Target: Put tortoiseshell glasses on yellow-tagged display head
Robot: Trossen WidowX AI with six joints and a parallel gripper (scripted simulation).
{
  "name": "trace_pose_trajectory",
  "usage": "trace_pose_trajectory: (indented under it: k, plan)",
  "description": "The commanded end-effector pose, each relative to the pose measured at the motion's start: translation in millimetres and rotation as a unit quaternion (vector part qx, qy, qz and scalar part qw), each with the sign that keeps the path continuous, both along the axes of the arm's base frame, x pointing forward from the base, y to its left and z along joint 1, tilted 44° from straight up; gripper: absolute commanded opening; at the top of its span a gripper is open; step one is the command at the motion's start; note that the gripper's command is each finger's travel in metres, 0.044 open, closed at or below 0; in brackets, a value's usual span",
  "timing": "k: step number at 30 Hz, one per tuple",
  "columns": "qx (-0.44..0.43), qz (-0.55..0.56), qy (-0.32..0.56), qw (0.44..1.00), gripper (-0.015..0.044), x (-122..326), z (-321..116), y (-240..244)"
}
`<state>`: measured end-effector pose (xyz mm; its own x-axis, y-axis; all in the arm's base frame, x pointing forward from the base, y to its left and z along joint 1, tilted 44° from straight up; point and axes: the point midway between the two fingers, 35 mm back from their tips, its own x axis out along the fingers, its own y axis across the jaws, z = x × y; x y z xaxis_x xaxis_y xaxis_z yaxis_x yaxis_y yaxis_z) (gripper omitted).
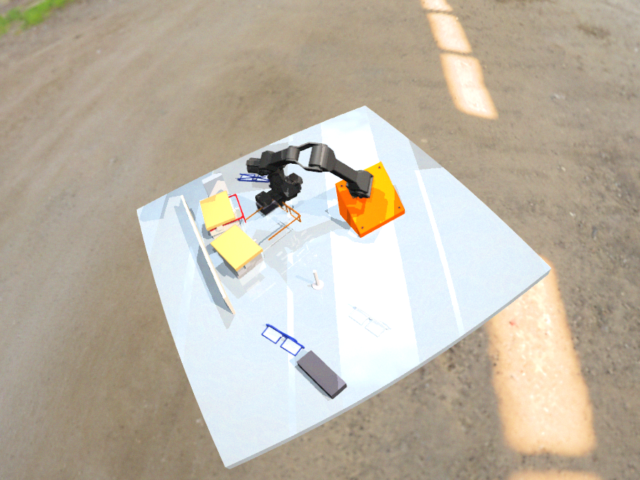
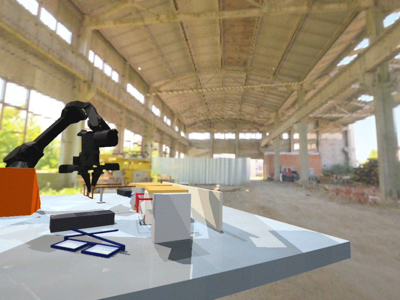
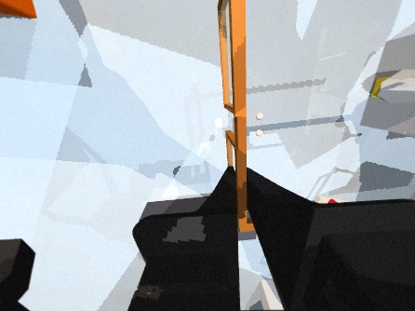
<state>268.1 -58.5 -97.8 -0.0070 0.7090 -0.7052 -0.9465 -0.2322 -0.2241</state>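
Note:
My gripper is shut on the orange-brown tortoiseshell glasses, gripping their front bar toward one end. The glasses hang above the table, about level with the head tops, temples open and pointing toward the heads. The bare head has a flat yellow top; a yellow tag shows at it in the wrist view. The other head wears red glasses. The held glasses are in front of the heads, apart from the bare one, offset toward the red-glasses side. Fingertips are hidden in the top view.
A cream board stands behind the heads. A pale block stands beside the red-glasses head. A small post, blue glasses, clear glasses and a dark case are farther along. Another dark case lies near folded blue glasses.

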Motion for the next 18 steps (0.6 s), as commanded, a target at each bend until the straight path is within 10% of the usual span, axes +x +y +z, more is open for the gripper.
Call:
trace_pose_trajectory:
  k: [1, 18]
  plan:
    - [0.003, -0.001, 0.003, 1.0, 0.0, -1.8, -3.1, 4.4]
    - [0.004, -0.001, 0.003, 1.0, 0.0, -3.6, -9.6, 13.4]
